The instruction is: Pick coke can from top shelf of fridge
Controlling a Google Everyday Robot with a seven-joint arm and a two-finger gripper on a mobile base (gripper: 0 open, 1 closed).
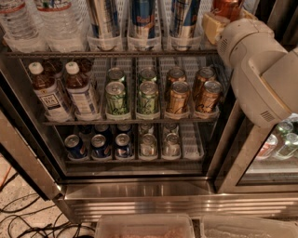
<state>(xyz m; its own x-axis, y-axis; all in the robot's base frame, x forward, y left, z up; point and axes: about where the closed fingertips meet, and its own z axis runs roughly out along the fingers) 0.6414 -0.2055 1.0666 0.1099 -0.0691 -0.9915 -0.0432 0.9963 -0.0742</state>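
The fridge (139, 188) stands open in front of me with several wire racks of drinks. The top shelf (116, 54) runs along the top of the view behind a dark front rail. The coke can (226, 6), red-orange, stands at the shelf's far right end and is cut off by the top edge. My gripper (212, 25) shows only as two beige fingers, one on each side of the can, right against it. My big white arm (260, 69) reaches in from the right and hides the rest of the gripper.
Three tall silver-and-blue cans (142, 21) and water bottles (32, 23) fill the top shelf to the left. The rack below holds tea bottles (51, 95), green cans (132, 97) and gold-bronze cans (191, 95). The bottom rack holds blue and silver cans. Cables (28, 218) lie on the floor.
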